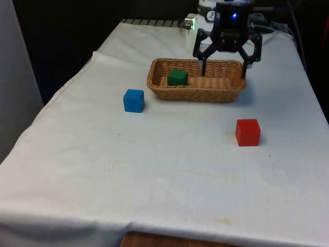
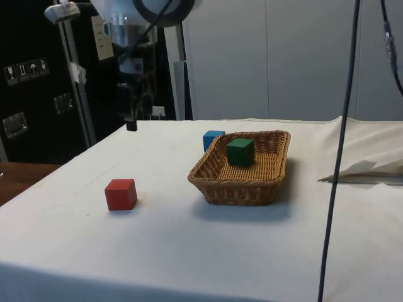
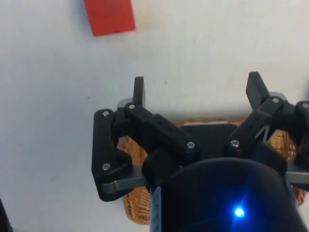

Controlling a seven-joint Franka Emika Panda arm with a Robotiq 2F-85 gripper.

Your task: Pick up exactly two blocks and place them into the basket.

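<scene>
A wicker basket [image 1: 195, 95] [image 2: 239, 185] sits on the white cloth with a green block [image 1: 178, 77] [image 2: 240, 151] inside it, towards its end on the front view's left. A blue block [image 1: 133, 100] [image 2: 213, 138] rests on the cloth just outside that end. A red block [image 1: 248, 132] [image 2: 120, 194] [image 3: 109, 17] lies apart, nearer the table's front on the front view's right. My gripper [image 1: 223, 72] [image 2: 131, 123] [image 3: 197, 89] hangs open and empty, raised above the bare cloth in front of the basket, with wicker [image 3: 135, 208] showing behind it.
A black cable [image 2: 340, 157] hangs down in front of the side camera. A fold of white cloth [image 2: 365, 170] lies beyond the basket in the side view. Bare cloth stretches between the red block and the basket.
</scene>
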